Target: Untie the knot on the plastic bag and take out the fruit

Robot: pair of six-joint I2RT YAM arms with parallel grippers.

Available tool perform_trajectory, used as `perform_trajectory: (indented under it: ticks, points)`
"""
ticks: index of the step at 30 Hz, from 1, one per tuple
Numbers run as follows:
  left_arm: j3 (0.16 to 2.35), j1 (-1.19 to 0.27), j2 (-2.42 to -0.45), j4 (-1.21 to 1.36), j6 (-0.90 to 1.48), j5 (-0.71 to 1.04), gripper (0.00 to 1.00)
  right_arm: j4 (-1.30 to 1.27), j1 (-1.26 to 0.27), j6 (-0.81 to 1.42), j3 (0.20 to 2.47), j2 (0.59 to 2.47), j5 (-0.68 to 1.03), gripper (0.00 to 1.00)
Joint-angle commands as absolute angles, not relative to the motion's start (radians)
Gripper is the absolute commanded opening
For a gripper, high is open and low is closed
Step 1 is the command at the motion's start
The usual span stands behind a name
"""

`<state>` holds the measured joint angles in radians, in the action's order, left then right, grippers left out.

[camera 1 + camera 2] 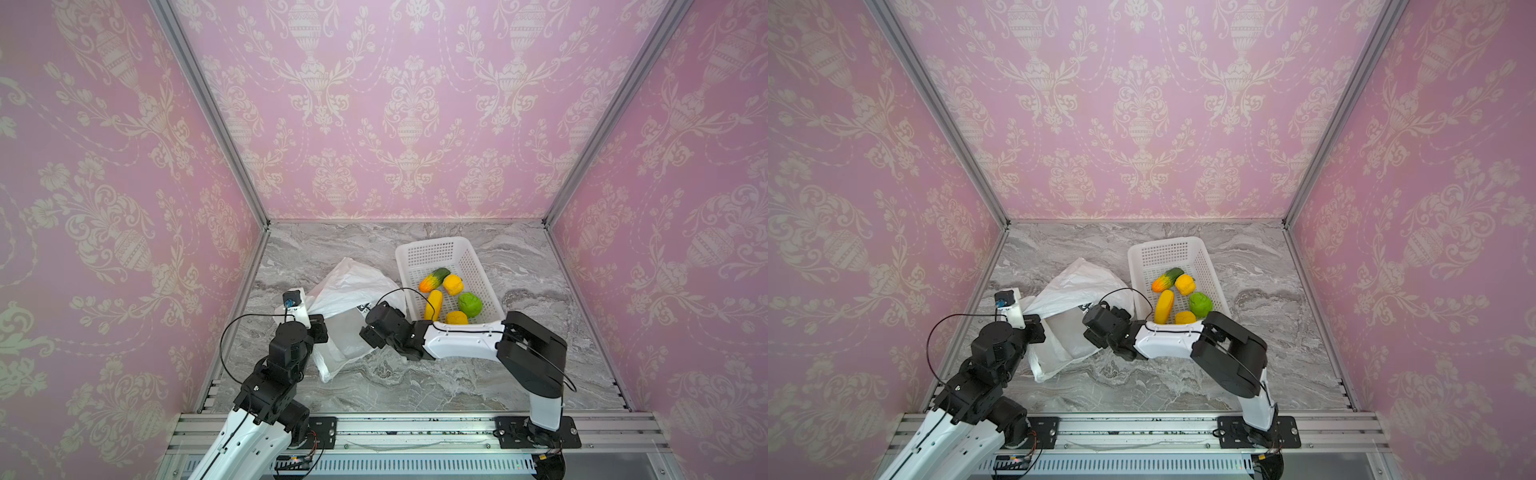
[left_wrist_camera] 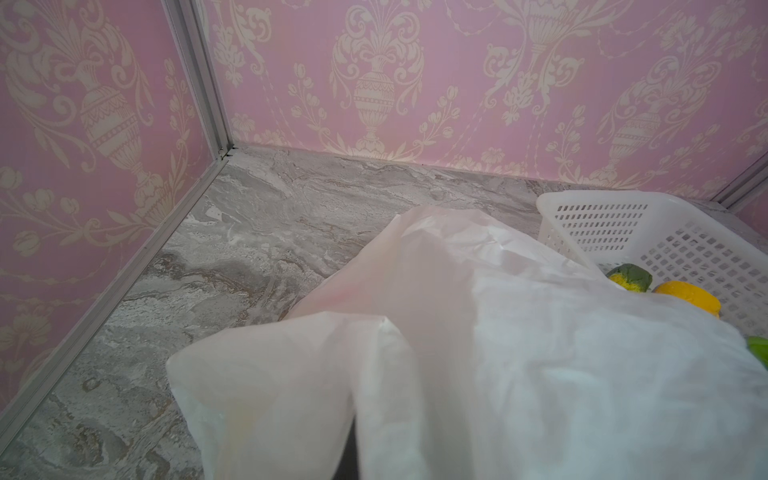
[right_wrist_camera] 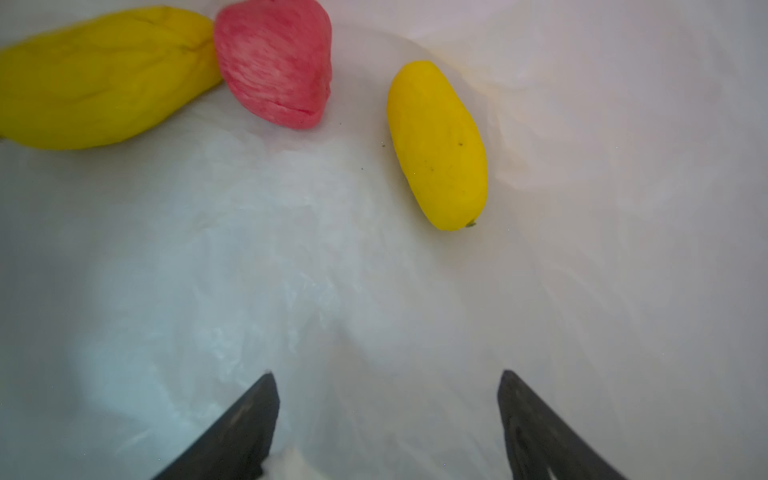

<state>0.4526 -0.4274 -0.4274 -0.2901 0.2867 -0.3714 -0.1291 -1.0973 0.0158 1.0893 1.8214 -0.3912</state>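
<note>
Two grippers: both work at the plastic bag [image 1: 353, 291], one at its rim and one inside its mouth.
Right gripper [image 3: 386, 374]: jaws spread wide with nothing between them. It reaches into the bag, above the white film, and touches no fruit.
Left gripper [image 1: 321, 330]: closed on the bag's near left rim, pinching the film and holding the mouth up. In the left wrist view the film hides its fingertips.
Fruit in the bag: a long yellow piece [image 3: 99, 79] touches a pink-red piece [image 3: 274, 62]. A smaller yellow piece [image 3: 438, 145] lies apart from both, ahead of the right fingers.
Bag position: crinkled, lying on the desk [image 1: 457, 382] just left of the basket [image 1: 432, 249], with its open mouth toward the arms.
Fruit in the basket: an orange-to-green oblong [image 1: 434, 279], a round orange-yellow piece [image 1: 453, 284], a green piece [image 1: 470, 304], a yellow oblong [image 1: 433, 304] and a second orange-yellow piece [image 1: 456, 318], all in the near half.
Basket: white, perforated, and standing right of the desk's centre.
</note>
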Motion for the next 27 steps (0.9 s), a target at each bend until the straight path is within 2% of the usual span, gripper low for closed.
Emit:
perform_trajectory:
  ticks: [1, 5, 11, 18, 23, 27]
  points:
    - [0.446, -0.425, -0.426, -0.279, 0.295, -0.369, 0.00, -0.255, -1.117, 0.001, 0.941, 1.611, -0.330, 0.84]
    - [0.445, -0.425, -0.416, -0.286, 0.298, -0.370, 0.00, -0.267, -1.117, 0.010, 0.792, 1.397, -0.284, 0.84]
    - [0.443, -0.425, -0.411, -0.285, 0.298, -0.368, 0.00, -0.223, -1.117, -0.023, 0.687, 1.226, -0.341, 0.87]
    - [0.444, -0.425, -0.410, -0.289, 0.299, -0.371, 0.00, -0.207, -1.090, -0.086, 0.611, 1.181, -0.348, 0.98]
    - [0.445, -0.425, -0.410, -0.288, 0.299, -0.370, 0.00, -0.173, -0.939, -0.019, 0.579, 1.203, -0.211, 0.99]
    - [0.445, -0.425, -0.414, -0.287, 0.299, -0.372, 0.00, -0.150, -0.853, 0.026, 0.574, 1.208, -0.209, 1.00]
